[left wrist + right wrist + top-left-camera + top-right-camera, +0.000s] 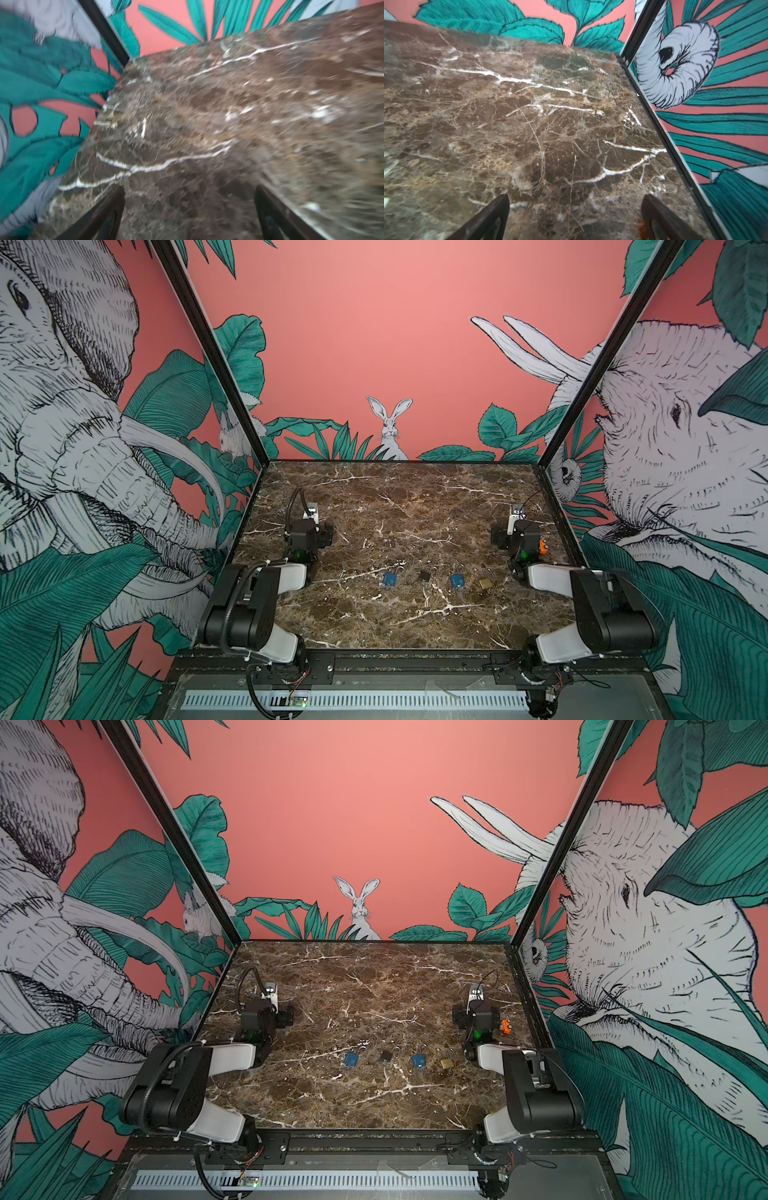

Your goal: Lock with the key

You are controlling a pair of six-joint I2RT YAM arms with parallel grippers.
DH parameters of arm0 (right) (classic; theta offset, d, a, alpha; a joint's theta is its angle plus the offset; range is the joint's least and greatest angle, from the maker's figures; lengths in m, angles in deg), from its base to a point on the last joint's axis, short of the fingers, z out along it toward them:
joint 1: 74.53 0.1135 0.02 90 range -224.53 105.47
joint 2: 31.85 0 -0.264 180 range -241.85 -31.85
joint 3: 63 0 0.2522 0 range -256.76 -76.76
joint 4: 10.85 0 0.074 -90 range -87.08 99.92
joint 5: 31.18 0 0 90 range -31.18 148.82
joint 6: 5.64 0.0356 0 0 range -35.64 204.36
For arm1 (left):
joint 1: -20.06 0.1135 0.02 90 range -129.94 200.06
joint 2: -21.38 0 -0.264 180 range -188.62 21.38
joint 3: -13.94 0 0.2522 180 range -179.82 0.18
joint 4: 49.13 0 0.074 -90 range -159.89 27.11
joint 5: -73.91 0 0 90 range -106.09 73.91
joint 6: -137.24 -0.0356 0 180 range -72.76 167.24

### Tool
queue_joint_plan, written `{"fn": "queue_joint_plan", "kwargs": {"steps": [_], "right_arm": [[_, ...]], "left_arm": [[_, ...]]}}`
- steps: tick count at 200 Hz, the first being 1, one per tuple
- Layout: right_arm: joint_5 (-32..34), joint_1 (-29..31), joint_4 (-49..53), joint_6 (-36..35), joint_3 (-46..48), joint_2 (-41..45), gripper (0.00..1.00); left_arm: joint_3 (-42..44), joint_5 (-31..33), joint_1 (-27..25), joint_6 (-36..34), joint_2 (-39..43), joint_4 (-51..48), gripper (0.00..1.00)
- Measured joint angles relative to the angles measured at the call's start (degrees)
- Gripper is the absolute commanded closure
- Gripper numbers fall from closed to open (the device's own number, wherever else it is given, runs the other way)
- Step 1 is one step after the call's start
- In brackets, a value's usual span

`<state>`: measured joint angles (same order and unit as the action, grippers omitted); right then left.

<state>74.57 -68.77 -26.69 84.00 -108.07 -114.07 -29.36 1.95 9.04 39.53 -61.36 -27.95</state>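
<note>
A row of small padlocks lies on the brown marble table [395, 506], seen in both top views: a blue one [389, 580], a black one [424, 576], another blue one [457, 581] and a brass one [485, 584]. A small dark piece [487, 593] sticks out at the brass lock's near end; whether it is the key is too small to tell. My left gripper [190, 193] is open over bare marble at the left, well behind the row. My right gripper [575, 199] is open over bare marble at the right, behind the brass lock. Neither holds anything.
A small orange object [505, 1026] lies beside the right wrist, near the right wall. Black frame posts and printed walls close in the table on the left, right and back. Both arm bases sit at the front edge. The left wrist view is blurred.
</note>
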Motion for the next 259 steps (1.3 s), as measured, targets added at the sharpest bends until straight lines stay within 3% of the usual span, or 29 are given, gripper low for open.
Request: {"fn": "queue_joint_plan", "kwargs": {"steps": [32, 68, 101, 135, 167, 174, 197, 259], "right_arm": [[1.73, 4.59, 18.21, 3.23, -16.20, 6.88, 0.02], [2.25, 13.22, 37.66, 11.41, -26.99, 10.34, 0.02], [1.38, 19.67, 55.17, 18.58, -31.06, 8.90, 0.02], [2.16, 27.21, 68.98, 24.59, -30.71, 8.04, 0.05], [0.02, 28.11, 71.91, 31.10, -24.85, 10.16, 0.12], [-0.42, 28.11, 72.26, 32.30, -23.34, 10.67, 0.12], [-1.49, 28.11, 72.37, 35.71, -17.99, 11.80, 0.13], [-3.39, 26.84, 68.52, 39.17, -9.77, 9.77, 0.34]], "left_arm": [[-8.81, 4.22, -4.57, 6.60, 7.45, -12.63, 0.02], [-14.40, 0.37, -4.66, 19.17, 10.21, -31.91, 0.02], [-15.26, -6.62, -7.10, 25.16, 12.31, -45.53, 0.02], [-20.09, -7.61, -13.75, 25.49, 14.10, -57.59, 0.06], [-22.86, -7.15, -20.17, 24.72, 14.21, -61.24, 0.07], [-22.14, -6.97, -21.75, 24.83, 14.49, -60.67, 0.02], [-15.76, -8.83, -25.57, 26.71, 18.25, -55.12, 0.02], [-16.22, -17.77, -26.56, 29.05, 16.33, -50.60, 0.02]]}}
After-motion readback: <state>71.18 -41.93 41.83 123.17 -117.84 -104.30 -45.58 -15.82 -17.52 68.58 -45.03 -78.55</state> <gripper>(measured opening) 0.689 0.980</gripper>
